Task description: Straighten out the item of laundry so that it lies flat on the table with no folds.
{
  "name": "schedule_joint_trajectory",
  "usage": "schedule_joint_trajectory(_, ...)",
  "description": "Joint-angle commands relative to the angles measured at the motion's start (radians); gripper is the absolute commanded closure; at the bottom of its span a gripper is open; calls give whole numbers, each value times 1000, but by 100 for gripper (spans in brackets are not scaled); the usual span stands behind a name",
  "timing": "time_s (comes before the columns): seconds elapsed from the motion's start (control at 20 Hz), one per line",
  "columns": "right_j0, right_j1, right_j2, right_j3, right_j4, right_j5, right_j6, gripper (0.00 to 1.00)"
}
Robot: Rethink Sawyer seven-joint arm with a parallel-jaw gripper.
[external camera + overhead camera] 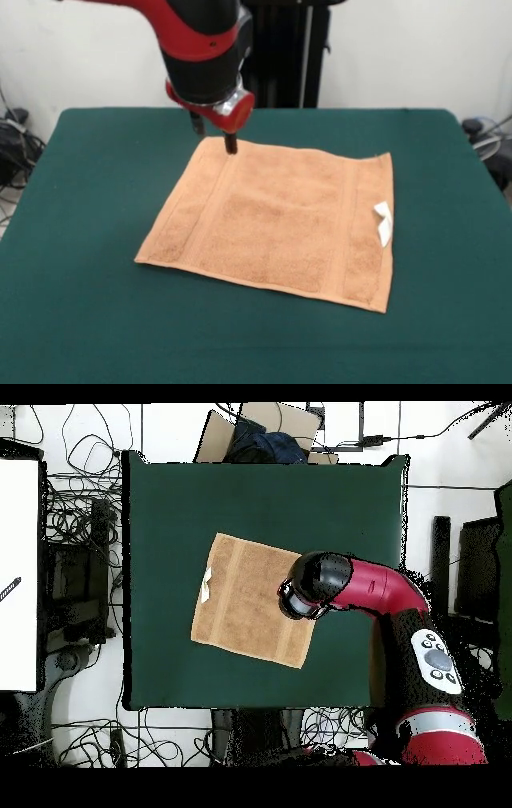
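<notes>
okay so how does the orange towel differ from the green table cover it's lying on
Colour: the towel is peach-orange, the table cover dark green.
Size: the towel takes up only a small part of the table, near the middle.
Pose: the towel lies skewed, its edges turned against the table's edges.
Detail: the towel has woven border bands and a white tag; the table cover is plain.
Both lie flat, with no folds showing.

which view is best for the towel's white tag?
Front view: the white tag stands out at the towel's edge, unobstructed and clear of the gripper. Overhead shows it only as a tiny pale mark on the towel's edge.
</notes>
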Motion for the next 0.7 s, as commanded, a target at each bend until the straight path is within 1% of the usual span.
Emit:
schedule_joint_trajectory(0.05, 24, -54, 47, 93, 37, 47, 9, 0)
schedule_joint_trajectory(0.3, 42, -67, 26, 144, 14, -51, 40, 0)
schedule_joint_trajectory(0.4, 68, -83, 6, 157, -12, -84, 66, 0)
schedule_joint_trajectory(0.7, 103, -104, -28, 202, -9, -138, 121, 0)
